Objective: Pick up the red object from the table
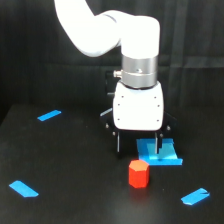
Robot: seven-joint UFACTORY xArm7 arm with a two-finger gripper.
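A white robot arm (107, 30) reaches down from the top of the exterior view over a flat black surface (65, 165). At its tip is the end effector (139, 145), with a white boxy body and two thin dark fingers (119, 144) pointing down. The fingers are spread apart and hold nothing. The red object (138, 173) is a small bright block with flat sides. It stands on the surface near the front edge, a little toward the exterior view's right. It sits just below the fingers in the picture, about between them, and they do not touch it. A flat blue square (159, 152) lies just behind the red object, under the end effector. Three small blue strips lie on the surface too. One strip (49, 115) is toward the back on the exterior view's left, one strip (23, 188) is near the front left corner, and one strip (195, 196) is near the front right corner. All three are well apart from the red object.
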